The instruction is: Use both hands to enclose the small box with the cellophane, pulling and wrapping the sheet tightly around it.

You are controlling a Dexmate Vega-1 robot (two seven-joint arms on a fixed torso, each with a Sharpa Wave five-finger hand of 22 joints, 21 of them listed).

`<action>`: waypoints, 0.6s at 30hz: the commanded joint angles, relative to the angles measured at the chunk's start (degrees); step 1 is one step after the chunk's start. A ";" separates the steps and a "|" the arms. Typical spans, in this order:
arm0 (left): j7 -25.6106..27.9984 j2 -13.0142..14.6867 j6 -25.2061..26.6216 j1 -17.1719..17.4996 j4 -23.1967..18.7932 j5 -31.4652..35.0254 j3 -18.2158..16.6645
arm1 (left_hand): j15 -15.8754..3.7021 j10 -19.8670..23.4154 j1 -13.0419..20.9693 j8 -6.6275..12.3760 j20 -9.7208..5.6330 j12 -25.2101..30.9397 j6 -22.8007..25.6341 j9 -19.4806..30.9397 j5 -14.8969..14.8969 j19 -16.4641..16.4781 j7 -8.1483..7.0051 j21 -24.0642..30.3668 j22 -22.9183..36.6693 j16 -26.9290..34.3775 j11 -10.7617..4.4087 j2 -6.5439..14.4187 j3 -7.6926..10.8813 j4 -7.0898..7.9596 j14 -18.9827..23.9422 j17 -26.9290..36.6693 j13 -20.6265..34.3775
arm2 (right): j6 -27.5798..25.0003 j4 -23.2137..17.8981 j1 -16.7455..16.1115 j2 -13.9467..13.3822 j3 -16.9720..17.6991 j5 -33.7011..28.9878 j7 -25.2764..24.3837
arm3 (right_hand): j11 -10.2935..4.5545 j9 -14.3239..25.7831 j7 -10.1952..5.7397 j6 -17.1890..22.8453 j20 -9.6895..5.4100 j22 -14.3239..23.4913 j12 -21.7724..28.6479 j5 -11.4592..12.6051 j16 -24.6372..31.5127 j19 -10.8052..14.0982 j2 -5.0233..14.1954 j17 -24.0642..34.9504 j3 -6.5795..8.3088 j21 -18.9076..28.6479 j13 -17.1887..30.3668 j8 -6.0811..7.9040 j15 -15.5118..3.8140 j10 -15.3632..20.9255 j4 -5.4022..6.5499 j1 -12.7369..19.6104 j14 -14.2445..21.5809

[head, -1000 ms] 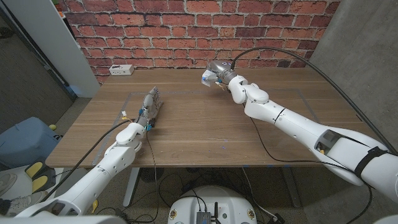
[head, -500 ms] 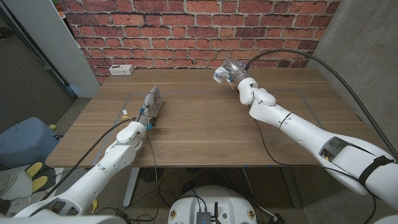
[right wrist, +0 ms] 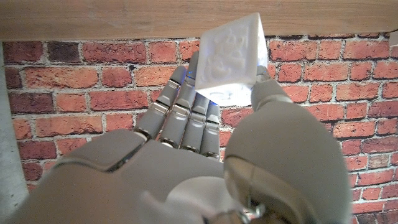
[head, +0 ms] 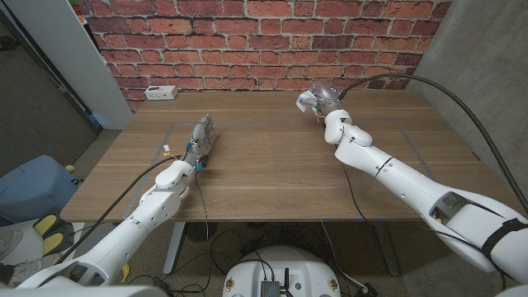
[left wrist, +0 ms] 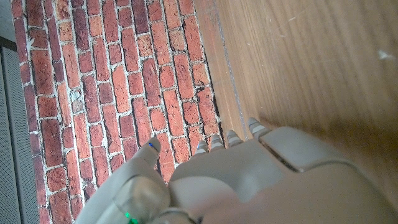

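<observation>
Fingers (right wrist: 186,112) of the right hand (head: 320,99) grip the box (right wrist: 229,56), up over the table's (head: 272,165) far side.
Box looks cube-ish, corner tilted; no readable writing. Left hand (head: 200,140) is open, holding nothing.

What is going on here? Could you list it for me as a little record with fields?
Setting: wooden table in front of a red brick wall
Right hand: raised over the table's far side, holding a small white cube-shaped box
Left hand: above the table's left part, holding nothing, fingers straight
Cellophane: a faint outline shows on the table; hard to tell whether it is a clear sheet or not
Also there: white power strip at the far left corner
</observation>
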 commanded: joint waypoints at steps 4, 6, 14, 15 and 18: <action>-1.14 -0.02 0.80 -1.02 0.56 0.16 0.66 | 0.25 -6.86 -0.22 -0.09 0.21 -0.17 -2.75 0.12 0.42 0.10 0.31 -0.37 0.30 -0.10 0.29 0.55 -0.28 -0.08 -6.58 0.29 0.27 | -8.52 -4.62 -4.78 -0.59 2.22 2.92 -5.91 | 0.04 0.11 -7.92 11.81 0.63 0.18 0.47 0.16 0.23 0.04 5.13 0.47 3.90 0.43 0.19 0.57 -7.32 1.17 3.64 4.93 1.74; -1.28 -0.08 0.86 -1.21 0.71 0.16 0.74 | 0.26 -6.84 -0.21 -0.10 0.22 -0.16 -2.78 0.12 0.42 0.11 0.30 -0.38 0.30 -0.11 0.32 0.56 -0.28 -0.09 -6.61 0.29 0.27 | -9.86 -4.90 -5.02 -0.57 2.04 2.96 -6.52 | 0.04 0.11 -7.84 11.92 0.64 0.18 0.52 0.14 0.39 0.08 5.10 0.60 3.84 0.48 0.21 0.58 -7.18 1.34 3.68 4.88 2.05; -1.71 -0.15 1.12 -1.77 1.02 0.29 1.05 | 0.26 -6.88 -0.20 -0.10 0.22 -0.17 -2.80 0.12 0.42 0.11 0.30 -0.40 0.31 -0.11 0.29 0.57 -0.29 -0.10 -6.63 0.28 0.27 | -13.22 -5.38 -5.33 -0.79 1.09 4.04 -7.15 | 0.27 0.10 -7.63 12.49 0.69 0.20 0.78 0.12 0.79 0.43 4.90 1.20 3.73 0.78 0.37 0.67 -7.23 2.02 3.46 5.07 2.49; -1.74 -0.19 1.11 -1.83 1.10 0.29 1.07 | 0.26 -6.86 -0.20 -0.11 0.22 -0.17 -2.81 0.12 0.42 0.10 0.30 -0.40 0.31 -0.11 0.30 0.57 -0.29 -0.10 -6.63 0.28 0.27 | -13.34 -5.45 -5.38 -0.90 0.99 4.22 -7.19 | 0.31 0.09 -7.49 12.56 0.69 0.20 0.84 0.11 0.91 0.48 4.85 1.34 3.68 0.83 0.40 0.67 -7.20 2.15 3.40 5.11 2.58; -1.84 -0.25 1.21 -2.03 1.27 0.33 1.17 | 0.27 -6.85 -0.19 -0.11 0.23 -0.16 -2.83 0.12 0.42 0.11 0.32 -0.41 0.31 -0.12 0.36 0.58 -0.30 -0.10 -6.66 0.28 0.27 | -13.64 -5.62 -5.77 -0.96 0.94 4.60 -8.04 | 0.23 0.08 -7.10 12.99 0.63 0.22 1.18 0.05 1.75 0.86 4.47 2.11 3.31 1.09 0.56 0.73 -6.95 2.99 3.10 5.22 3.35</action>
